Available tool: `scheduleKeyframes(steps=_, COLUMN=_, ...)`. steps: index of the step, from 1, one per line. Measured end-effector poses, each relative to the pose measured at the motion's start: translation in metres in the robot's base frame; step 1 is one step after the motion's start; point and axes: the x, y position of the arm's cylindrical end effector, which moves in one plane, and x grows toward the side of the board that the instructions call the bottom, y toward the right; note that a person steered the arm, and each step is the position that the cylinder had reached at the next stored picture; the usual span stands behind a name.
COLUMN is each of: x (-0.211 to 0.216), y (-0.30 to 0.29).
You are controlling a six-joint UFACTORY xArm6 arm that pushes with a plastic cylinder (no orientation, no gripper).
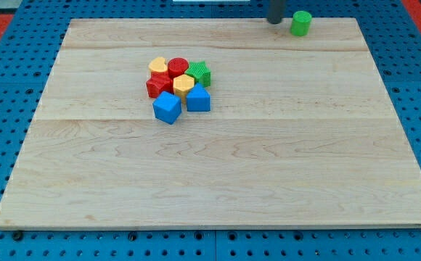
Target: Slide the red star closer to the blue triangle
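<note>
My tip [275, 22] at the board's top edge, just left of green cylinder [301, 23], no jaws to read, red star [157, 85] touching clustered blocks beside blue triangle [198, 99]

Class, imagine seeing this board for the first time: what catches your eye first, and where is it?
A tight cluster of coloured blocks sits left of centre: red star, blue triangle, blue cube among them. A lone green cylinder stands at the view's top, just right of my tip.
</note>
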Motion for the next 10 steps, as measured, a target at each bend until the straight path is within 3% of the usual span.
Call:
scheduleKeyframes(steps=2, x=0.084, y=-0.197)
scheduleKeyframes(steps=3, x=0.124, y=-0.236)
scheduleKeyframes(steps=4, x=0.153, y=-0.184)
scheduleKeyframes(steps=5, x=0.179, y=-0.181)
scheduleKeyframes(steps=6, x=0.202, y=-0.213)
scheduleKeyframes(steps=8, x=0.206, y=-0.070)
scheduleKeyframes(steps=9, x=0.207, y=-0.036)
scheduleKeyframes(steps=10, x=0.227, y=-0.096)
